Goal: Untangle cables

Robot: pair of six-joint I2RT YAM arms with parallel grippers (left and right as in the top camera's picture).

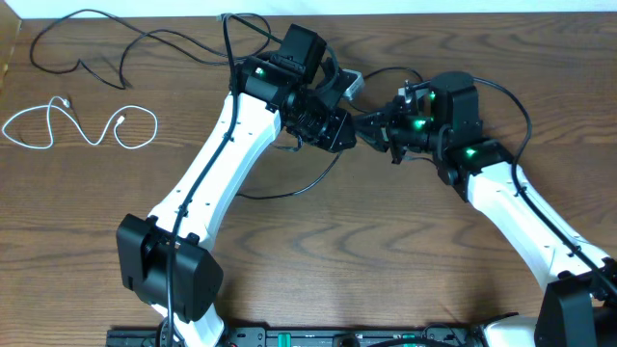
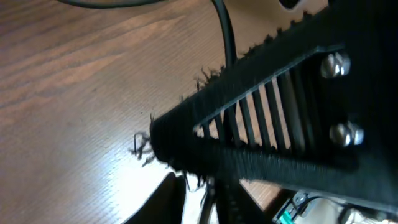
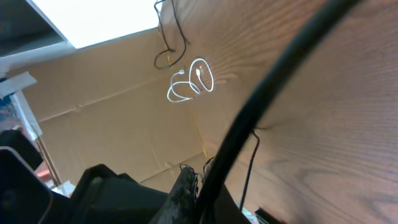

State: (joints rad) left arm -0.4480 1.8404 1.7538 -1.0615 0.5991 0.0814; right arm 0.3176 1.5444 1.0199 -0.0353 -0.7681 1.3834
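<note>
My two grippers meet at the middle back of the table. The right gripper (image 1: 374, 123) (image 3: 200, 190) is shut on a black cable (image 3: 273, 81) that rises out of its jaws toward the upper right. The left gripper (image 1: 349, 125) (image 2: 196, 196) sits right against it, jaws nearly together, with the black cable (image 2: 224, 37) leading down into them behind the right finger (image 2: 267, 106). Slack from a black cable (image 1: 299, 188) loops on the table under the left arm. A second black cable (image 1: 106, 53) lies at the far left back. The white cable (image 1: 82, 125) (image 3: 189, 84) is coiled loosely on its own in front of it.
The left arm's white link (image 1: 207, 183) crosses the table diagonally and the right arm (image 1: 521, 212) comes in from the lower right. A thick black arm wire (image 1: 521, 106) arcs beside the right wrist. Cardboard (image 3: 124, 118) walls off the table's left edge.
</note>
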